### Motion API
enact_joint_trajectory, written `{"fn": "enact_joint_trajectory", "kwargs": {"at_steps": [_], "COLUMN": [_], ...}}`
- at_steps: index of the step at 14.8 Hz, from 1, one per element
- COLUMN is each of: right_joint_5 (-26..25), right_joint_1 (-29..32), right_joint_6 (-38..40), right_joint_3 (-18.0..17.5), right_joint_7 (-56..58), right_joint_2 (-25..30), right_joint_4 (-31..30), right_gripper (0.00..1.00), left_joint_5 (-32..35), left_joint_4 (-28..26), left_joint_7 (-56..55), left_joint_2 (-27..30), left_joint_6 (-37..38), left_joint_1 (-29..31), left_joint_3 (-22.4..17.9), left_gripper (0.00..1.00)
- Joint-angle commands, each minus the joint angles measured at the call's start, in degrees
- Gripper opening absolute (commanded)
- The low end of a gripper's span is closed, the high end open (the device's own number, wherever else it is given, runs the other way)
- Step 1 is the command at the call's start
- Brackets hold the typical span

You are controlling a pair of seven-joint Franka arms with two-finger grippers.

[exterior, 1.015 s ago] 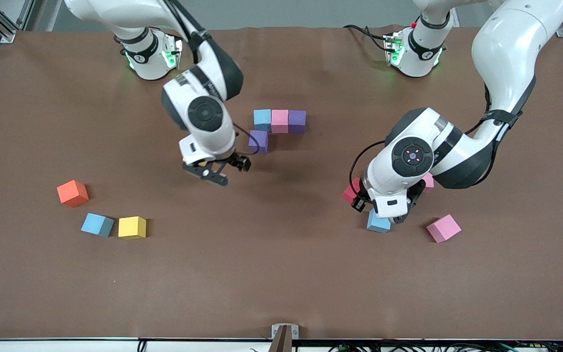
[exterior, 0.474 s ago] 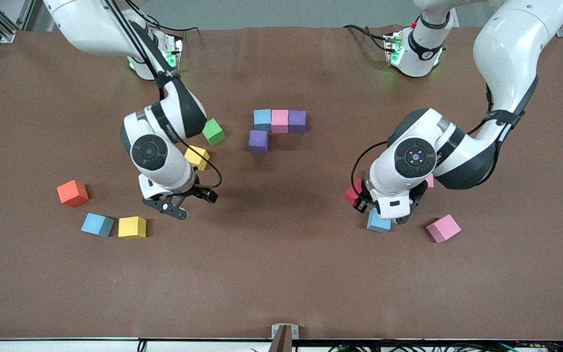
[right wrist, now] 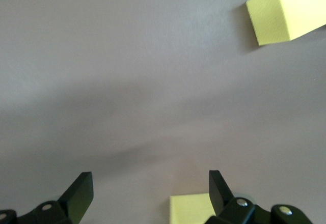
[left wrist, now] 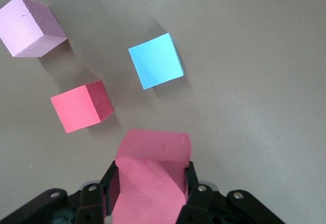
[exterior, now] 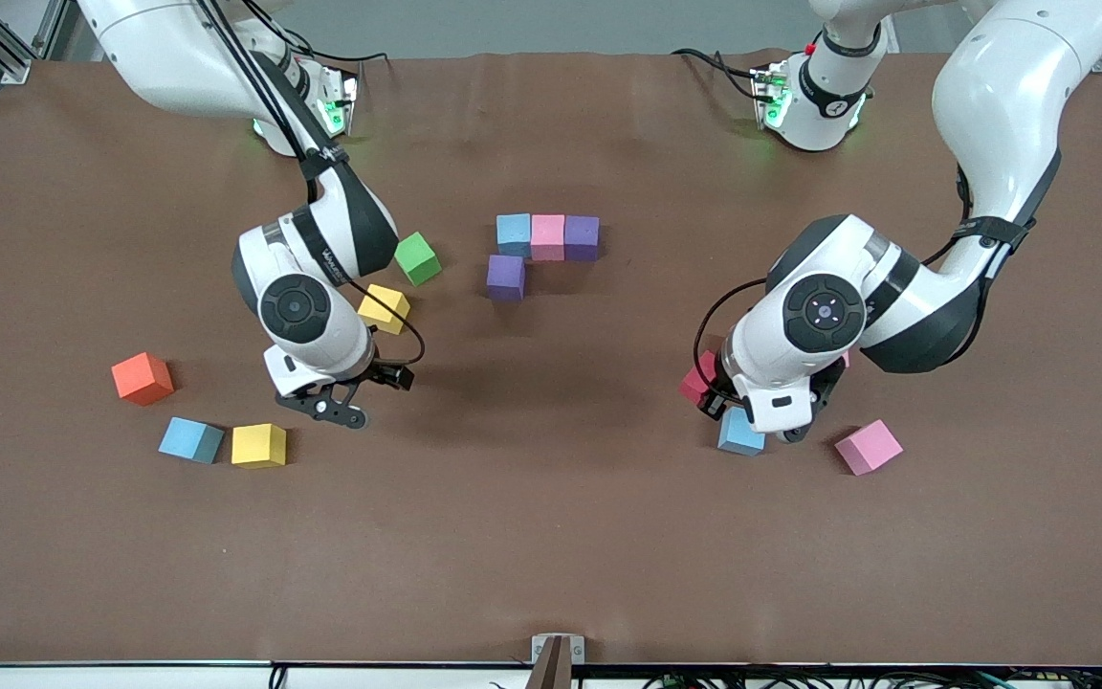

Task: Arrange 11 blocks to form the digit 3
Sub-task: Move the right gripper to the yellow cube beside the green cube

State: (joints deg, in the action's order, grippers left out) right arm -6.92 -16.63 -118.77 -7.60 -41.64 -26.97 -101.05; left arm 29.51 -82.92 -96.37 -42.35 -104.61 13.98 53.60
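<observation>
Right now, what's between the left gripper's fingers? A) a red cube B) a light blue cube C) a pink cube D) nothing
C: the left wrist view shows the left gripper shut on a pink cube, with the light blue cube, a second pink cube and a paler pink cube lying free on the table below it.

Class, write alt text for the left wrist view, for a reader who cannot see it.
The left claw is shut on a pink block, held above the brown table. On the table below lie another pink block, a light blue block and a paler pink block, all apart.
</observation>
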Motion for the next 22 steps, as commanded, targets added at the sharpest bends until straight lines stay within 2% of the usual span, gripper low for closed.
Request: {"fn": "enact_joint_trajectory", "kwargs": {"at_steps": [1,4,7,10,17,22], "right_joint_5": [-0.82,-0.73,-0.29,0.06,0.15,3.84], "right_joint_1": [2.47,3.44,6.87,7.31,7.49,7.49], "right_joint_6": [-0.14,-1.72,-9.96,-16.13,-16.58,-17.64], "right_joint_3": [-1.19,-3.55,-7.60,-7.87,-7.78,-7.87], "right_joint_7": [6.81,9.91,9.82,9.65,9.56,9.38], "right_joint_2": [4.90,6.75,9.13,9.74,10.54,10.28], "right_joint_4": [-8.08,-14.15,-22.58,-27.17,-29.11,-30.34], "right_gripper": [1.00,1.00,1.00,1.00,1.00,1.00], "left_joint_5": [-0.42,-0.16,0.02,0.02,-0.42,-0.60], "left_joint_4": [-0.48,-0.48,-0.66,-0.92,-1.01,-1.01], "left_joint_7": [0.75,0.75,0.75,0.75,1.18,3.47], "left_joint_2": [0.87,0.78,0.69,0.51,0.16,-0.19], "left_joint_6": [0.63,0.46,0.46,0.54,0.55,0.55], "left_joint_1": [0.17,0.08,-0.35,-0.44,-0.71,-0.88], "left_joint_3": [0.19,0.10,0.01,0.01,0.01,0.10], "left_gripper": [0.42,0.43,0.43,0.43,0.44,0.44]}}
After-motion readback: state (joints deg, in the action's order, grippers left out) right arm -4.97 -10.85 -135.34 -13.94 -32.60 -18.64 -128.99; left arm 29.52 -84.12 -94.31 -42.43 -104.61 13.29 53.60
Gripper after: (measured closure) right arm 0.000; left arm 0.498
